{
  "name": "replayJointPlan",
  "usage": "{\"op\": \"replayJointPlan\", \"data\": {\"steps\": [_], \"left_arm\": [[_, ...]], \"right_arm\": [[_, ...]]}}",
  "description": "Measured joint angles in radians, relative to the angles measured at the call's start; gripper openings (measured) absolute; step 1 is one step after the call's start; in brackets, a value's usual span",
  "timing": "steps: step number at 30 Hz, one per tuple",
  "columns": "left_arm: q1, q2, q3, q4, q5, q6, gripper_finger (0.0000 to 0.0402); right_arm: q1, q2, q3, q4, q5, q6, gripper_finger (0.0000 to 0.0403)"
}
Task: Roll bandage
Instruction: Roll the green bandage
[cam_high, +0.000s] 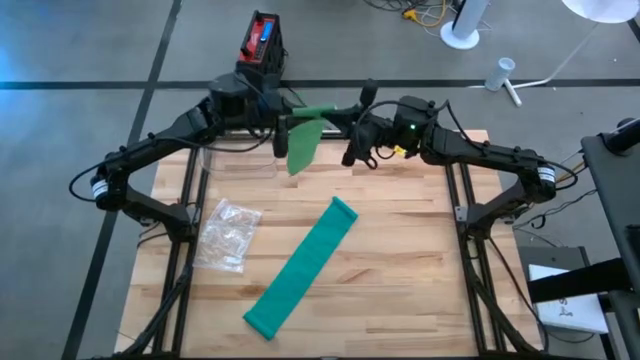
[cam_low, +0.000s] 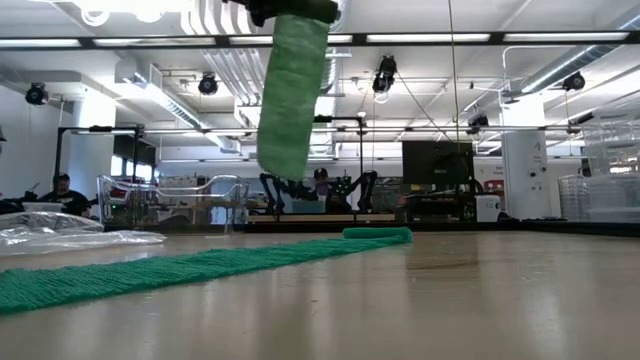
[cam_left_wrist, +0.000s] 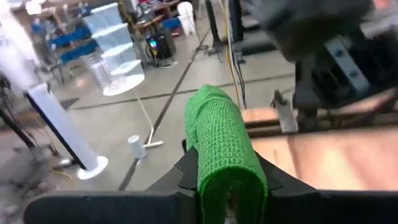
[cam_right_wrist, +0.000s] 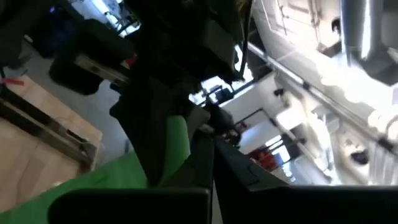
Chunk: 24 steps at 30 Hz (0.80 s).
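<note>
A green bandage (cam_high: 303, 148) is held up above the table's far middle, between my two grippers. Its free length (cam_low: 290, 95) hangs down clear of the wood. My left gripper (cam_high: 285, 125) comes from the left and is shut on it; in the left wrist view the bandage (cam_left_wrist: 224, 143) bulges up between the fingers. My right gripper (cam_high: 335, 115) comes from the right and is shut at the bandage's upper strip (cam_high: 316, 109). A second green bandage (cam_high: 300, 265) lies flat and stretched out slantwise on the table (cam_high: 420, 300). My left gripper pinches a doubled-over part of the bandage (cam_left_wrist: 229, 186) between its two fingers (cam_left_wrist: 186, 177), several layers thick. The fingers reach in about level from the table's left. The bandage is lifted clear, and its loose length hangs below. My right gripper is shut on the bandage's upper end (cam_right_wrist: 177, 134), coming about level from the table's right. Its own dark fingers (cam_right_wrist: 205, 162) hide the place of contact. The short green strip runs from it toward my left gripper.
A crumpled clear plastic bag (cam_high: 230, 235) lies on the table's left part, beside the flat bandage. A red and black device (cam_high: 262, 40) stands beyond the far edge. The wood to the right of the flat bandage is bare.
</note>
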<state>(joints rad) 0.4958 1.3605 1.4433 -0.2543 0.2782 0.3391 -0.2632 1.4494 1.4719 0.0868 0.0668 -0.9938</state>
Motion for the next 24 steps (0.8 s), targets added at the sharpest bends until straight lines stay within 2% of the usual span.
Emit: {"op": "replayJointPlan", "data": {"steps": [2,6,13,17,24], "left_arm": [[-0.013,0.0,0.0,0.003,-0.002,0.061,0.005],[-0.027,0.001,0.0,0.041,-0.003,0.081,0.005],[-0.026,0.0,-0.001,0.056,-0.03,0.061,0.005],[-0.026,-0.002,-0.001,0.068,-0.077,0.047,0.005],[-0.026,0.018,0.0,0.074,-0.09,0.064,0.005]], "right_arm": [[-0.011,0.002,0.0,-0.004,-0.002,0.038,0.0],[-0.023,0.006,0.0,-0.047,0.004,0.078,0.0],[-0.019,-0.002,0.001,-0.116,0.172,0.078,0.0],[-0.02,-0.014,0.001,-0.124,0.226,0.055,0.0],[-0.018,-0.017,0.0,0.043,0.203,0.034,0.0]]}}
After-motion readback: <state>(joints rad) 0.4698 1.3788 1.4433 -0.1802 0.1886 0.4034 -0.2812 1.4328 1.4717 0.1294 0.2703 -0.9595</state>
